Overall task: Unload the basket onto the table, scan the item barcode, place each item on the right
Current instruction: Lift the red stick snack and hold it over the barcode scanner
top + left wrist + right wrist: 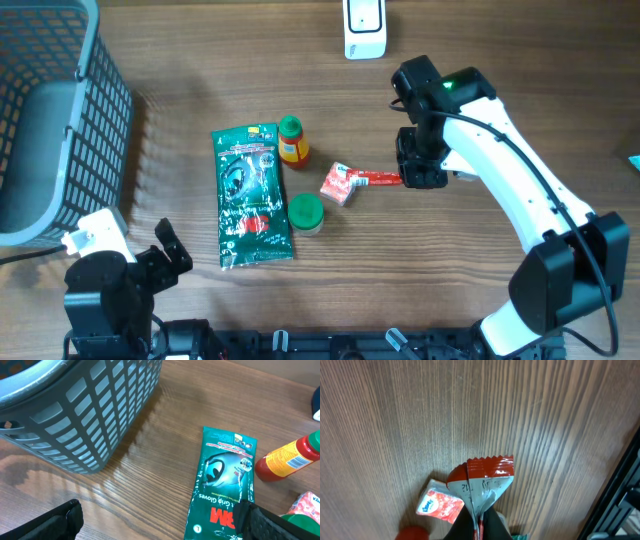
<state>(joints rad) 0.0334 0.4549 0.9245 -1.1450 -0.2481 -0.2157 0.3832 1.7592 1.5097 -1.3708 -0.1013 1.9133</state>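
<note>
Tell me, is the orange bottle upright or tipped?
Upright. The orange bottle stands on its base on the table, its cap showing from overhead.

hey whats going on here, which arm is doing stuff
The right tool is shut on one end of a red sachet, right beside a small tissue pack. The left tool sits open and idle near the basket. What looks like the scanner stands at the table's far edge.

A grey basket stands left of a gloves packet, a bottle and possibly a jar.
</note>
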